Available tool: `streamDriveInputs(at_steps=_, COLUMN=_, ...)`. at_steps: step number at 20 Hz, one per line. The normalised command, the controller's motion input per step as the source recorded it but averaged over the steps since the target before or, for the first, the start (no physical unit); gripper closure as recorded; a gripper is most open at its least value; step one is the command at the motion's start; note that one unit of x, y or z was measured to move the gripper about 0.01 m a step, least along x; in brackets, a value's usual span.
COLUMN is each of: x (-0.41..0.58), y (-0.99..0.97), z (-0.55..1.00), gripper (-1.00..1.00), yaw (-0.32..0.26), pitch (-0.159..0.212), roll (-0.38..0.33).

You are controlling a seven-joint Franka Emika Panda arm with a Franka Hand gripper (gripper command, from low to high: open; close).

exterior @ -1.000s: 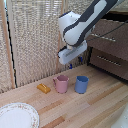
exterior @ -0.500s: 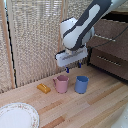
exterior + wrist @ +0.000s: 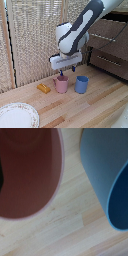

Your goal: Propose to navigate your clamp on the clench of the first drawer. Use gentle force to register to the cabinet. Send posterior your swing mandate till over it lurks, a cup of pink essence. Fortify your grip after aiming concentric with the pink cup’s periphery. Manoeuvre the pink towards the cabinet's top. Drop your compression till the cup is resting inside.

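Your target, the pink cup (image 3: 62,84), stands upright on the wooden table (image 3: 100,107), directly under the clamp (image 3: 67,70). The clamp hangs just above the cup's rim, its two short dark, blue-tipped fingers pointing straight down. One finger appears to sit over the mouth of the cup; you are probably lined up to pinch the cup's wall. The fingers look parted, with nothing between them, though the exterior view is too coarse to be sure of the gap. In the wrist view the pink cup (image 3: 27,173) fills much of the picture, seen from straight above, which fits a camera hanging close over its opening.

Just beside the pink cup, toward the exterior view's right of the clamp, stands a blue mug (image 3: 81,84) of similar size. The two are close but apart. Keep the descent vertical so you do not knock it.

On the clamp's other side, a small orange block (image 3: 44,88) lies on the table, and farther out a patterned white plate (image 3: 17,116).

The cabinet (image 3: 112,47) stands well behind the clamp. Its uppermost drawer (image 3: 107,30) appears pulled out, likely to receive the cup.
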Motion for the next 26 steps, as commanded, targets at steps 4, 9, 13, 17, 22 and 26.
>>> streamDriveInputs(at_steps=4, x=0.216, y=0.00, z=-0.14, gripper=-1.00, yaw=0.087, pitch=0.030, roll=-0.020)
streamDriveInputs(at_steps=9, x=0.098, y=-0.11, z=-0.15, gripper=-1.00, yaw=0.064, pitch=0.001, roll=0.000)
streamDriveInputs(at_steps=13, x=0.007, y=-0.23, z=-0.24, gripper=-1.00, yaw=0.052, pitch=0.000, roll=0.000)
streamDriveInputs(at_steps=17, x=0.000, y=-0.30, z=-0.23, gripper=-1.00, yaw=0.036, pitch=0.001, roll=0.014)
streamDriveInputs(at_steps=22, x=0.000, y=-0.05, z=-0.02, gripper=1.00, yaw=0.000, pitch=0.009, roll=0.006)
streamDriveInputs(at_steps=26, x=0.018, y=0.00, z=0.00, gripper=1.00, yaw=0.019, pitch=0.000, roll=0.000)
